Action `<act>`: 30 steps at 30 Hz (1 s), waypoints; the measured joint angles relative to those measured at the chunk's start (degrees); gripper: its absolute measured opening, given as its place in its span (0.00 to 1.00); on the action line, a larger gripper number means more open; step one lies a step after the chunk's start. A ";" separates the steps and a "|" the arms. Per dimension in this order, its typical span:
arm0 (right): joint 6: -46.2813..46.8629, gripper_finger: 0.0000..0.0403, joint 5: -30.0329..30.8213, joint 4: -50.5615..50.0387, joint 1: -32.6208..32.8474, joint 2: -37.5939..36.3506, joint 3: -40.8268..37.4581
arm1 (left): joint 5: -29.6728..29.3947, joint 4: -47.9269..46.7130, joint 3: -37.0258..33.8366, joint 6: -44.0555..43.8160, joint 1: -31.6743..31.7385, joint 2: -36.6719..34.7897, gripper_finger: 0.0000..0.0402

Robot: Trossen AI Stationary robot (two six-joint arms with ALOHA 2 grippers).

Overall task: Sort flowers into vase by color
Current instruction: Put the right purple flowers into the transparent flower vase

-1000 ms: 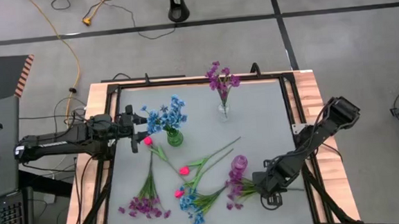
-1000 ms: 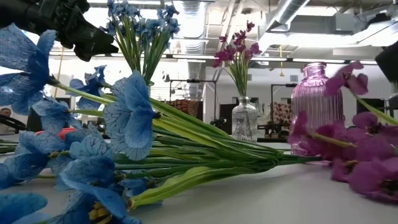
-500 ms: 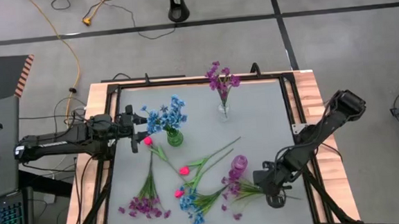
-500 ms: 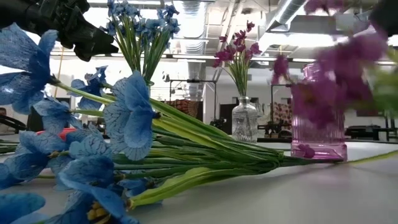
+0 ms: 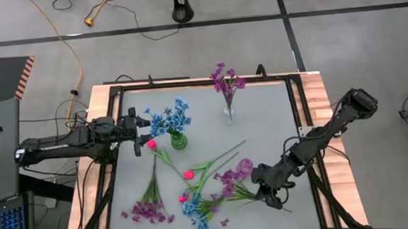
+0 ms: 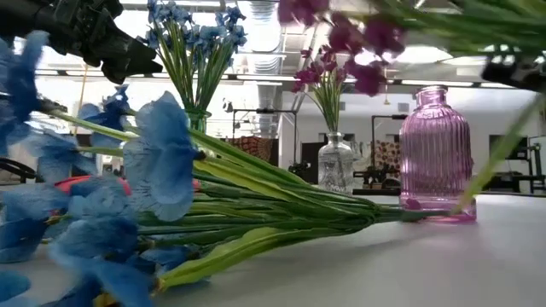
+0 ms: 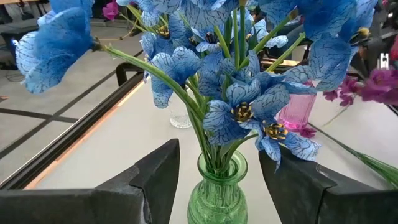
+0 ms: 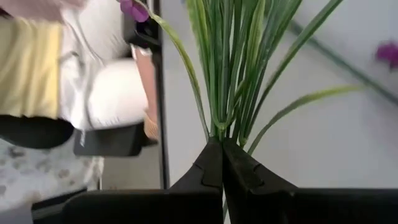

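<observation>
High view: the right gripper (image 5: pixel 264 185) clamps a purple sprig (image 5: pixel 229 180) by its stems, lifted just beside the pink vase (image 5: pixel 244 167). The left gripper (image 5: pixel 138 127), fingers spread, flanks the green vase (image 5: pixel 178 140) holding blue flowers (image 5: pixel 170 119).

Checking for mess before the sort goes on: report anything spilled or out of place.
One small purple bit shows apart from the loose flowers, but it is a blossom on a lifted sprig, not mess. The right pincer grips that purple sprig. The left pincer flanks the green vase.
</observation>
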 joint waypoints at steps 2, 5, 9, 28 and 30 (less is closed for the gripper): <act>-1.20 0.06 0.00 2.02 -0.78 -0.06 0.00 | 0.00 0.00 0.00 0.00 0.01 -0.01 0.52; -2.62 0.06 -0.04 4.99 -1.48 -0.06 0.02 | 0.00 0.00 0.00 0.00 0.01 -0.01 0.52; -3.00 0.06 -0.07 8.01 -2.32 -0.21 0.02 | -0.01 0.00 0.00 -0.02 0.01 0.00 0.52; -7.02 0.06 -0.02 27.50 -6.25 -0.36 0.02 | 0.00 0.00 0.00 -0.02 0.00 0.00 0.52; -7.02 0.06 -0.02 28.79 -6.22 -0.36 0.02 | -0.01 0.00 0.00 -0.01 0.02 0.00 0.52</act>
